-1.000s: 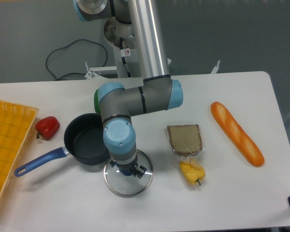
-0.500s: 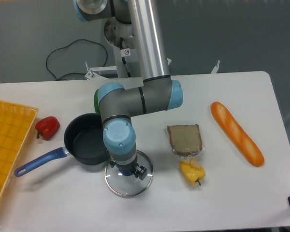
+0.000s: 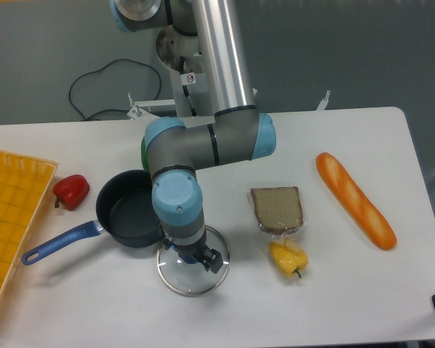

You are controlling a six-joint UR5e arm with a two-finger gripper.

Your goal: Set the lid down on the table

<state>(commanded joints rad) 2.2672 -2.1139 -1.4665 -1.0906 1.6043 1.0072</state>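
The lid (image 3: pixel 196 274), clear glass with a metal rim, lies flat on the white table (image 3: pixel 333 290) just in front of the dark blue saucepan (image 3: pixel 130 217). My gripper (image 3: pixel 192 254) hangs straight over the lid's centre. Its dark fingers (image 3: pixel 211 258) stand apart on either side of the knob, so it looks open. The wrist hides most of the knob and the fingertips.
A red pepper (image 3: pixel 71 191) and a yellow gridded tray (image 3: pixel 11 217) are at the left. A bagged bread slice (image 3: pixel 277 209), a yellow pepper (image 3: pixel 288 259) and a baguette (image 3: pixel 354 200) lie to the right of the lid. The saucepan's blue handle (image 3: pixel 58 243) points front-left.
The wrist has risen slightly and looks larger, while the lid has stayed in the same spot on the table.
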